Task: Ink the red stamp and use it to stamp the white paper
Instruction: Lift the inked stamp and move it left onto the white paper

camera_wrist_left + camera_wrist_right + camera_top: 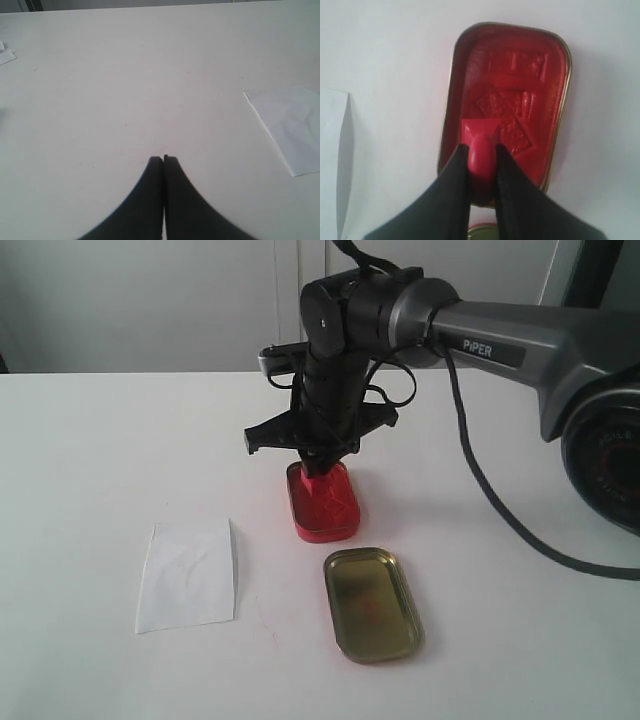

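The red stamp (481, 150) and the white paper (187, 575)
Stamp upright, knob up, base above the red-filled tin (326, 530); paper flat on the desk (100, 440), slightly wrinkled, to its near left.

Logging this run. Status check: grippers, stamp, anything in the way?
Right gripper shut on red stamp, held above ink tin. Left gripper shut, empty. Gold lid clear of white paper.

The stamp (480, 141) hangs above the ink tin (326, 532) mid-table (100, 440), pinched by the right gripper (481, 148), the lid (372, 602) just before the tin to its right, the paper (187, 573) apart on the left.
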